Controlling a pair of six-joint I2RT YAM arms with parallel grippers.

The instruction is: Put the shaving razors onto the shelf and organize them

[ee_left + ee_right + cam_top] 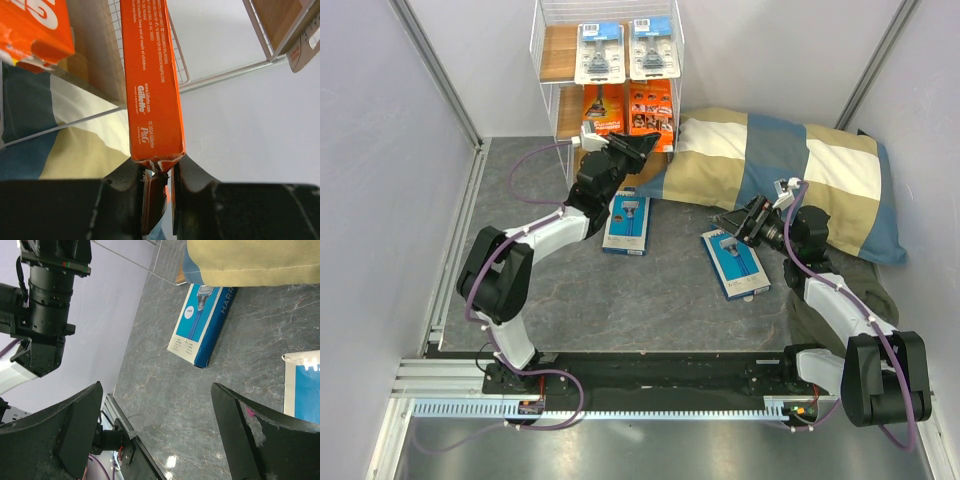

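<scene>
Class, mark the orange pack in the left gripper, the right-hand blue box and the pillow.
held orange pack [152, 75], left wrist view, middle of its printed side edge.
right blue box [735, 265], top view, centre of its face.
pillow [790, 170], top view, middle of its top.

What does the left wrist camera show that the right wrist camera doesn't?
Only the left wrist view: an orange razor pack with Gillette print, pinched at its lower end in the left jaws, and a second orange pack at the upper left.

Only the right wrist view: the right jaws standing wide open and empty above the table, a blue razor box lying flat, the edge of another blue box, and the left arm.

Both: the checked pillow.
</scene>
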